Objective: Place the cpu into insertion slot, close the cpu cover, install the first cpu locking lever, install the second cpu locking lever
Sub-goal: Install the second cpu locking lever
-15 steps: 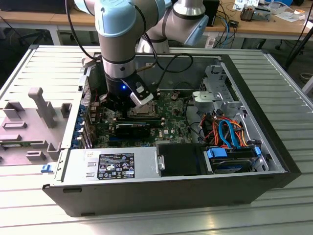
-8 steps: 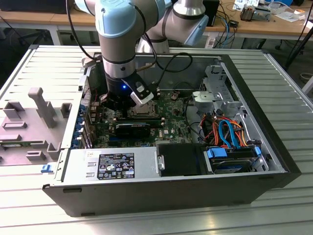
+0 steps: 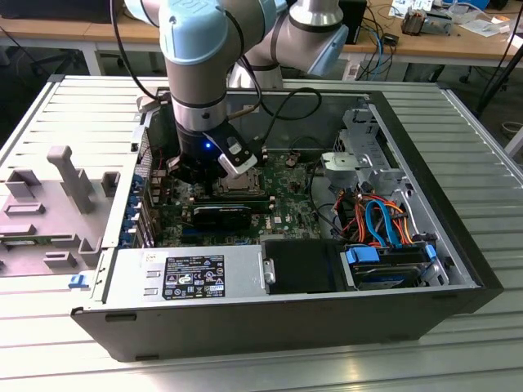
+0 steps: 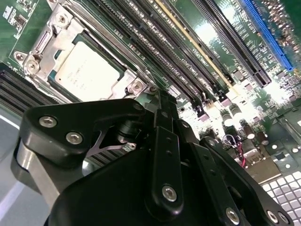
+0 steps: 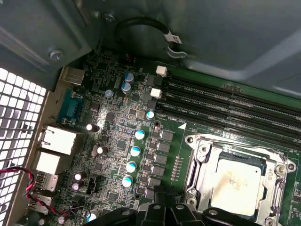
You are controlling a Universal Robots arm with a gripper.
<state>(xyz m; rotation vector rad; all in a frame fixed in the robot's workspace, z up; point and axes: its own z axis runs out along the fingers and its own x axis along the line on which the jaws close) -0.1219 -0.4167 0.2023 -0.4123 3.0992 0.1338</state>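
Observation:
The cpu [image 4: 87, 70] [image 5: 237, 181] lies flat in the insertion slot [image 4: 32, 66] on the green motherboard, its dull silver top showing. The cpu cover [image 4: 61, 35] [image 5: 201, 165] lies down around it as a silver frame. In the exterior view the arm reaches into the open computer case, with the gripper [image 3: 204, 173] just to the exterior view's left of the socket [image 3: 242, 181]. The gripper [image 4: 157, 96] [image 5: 165, 195] is shut, holds nothing, and its tips hang close over one corner of the socket frame. Whether they touch a lever I cannot tell.
Long black memory slots [image 4: 188, 52] [image 5: 235, 101] run beside the socket. A long black card [image 3: 221, 216] lies in front of it. The power supply [image 3: 188, 278], drive bay with blue and orange cables [image 3: 384, 229] and case walls [image 3: 458, 237] hem in the board. Rear ports [image 5: 56, 141] line one edge.

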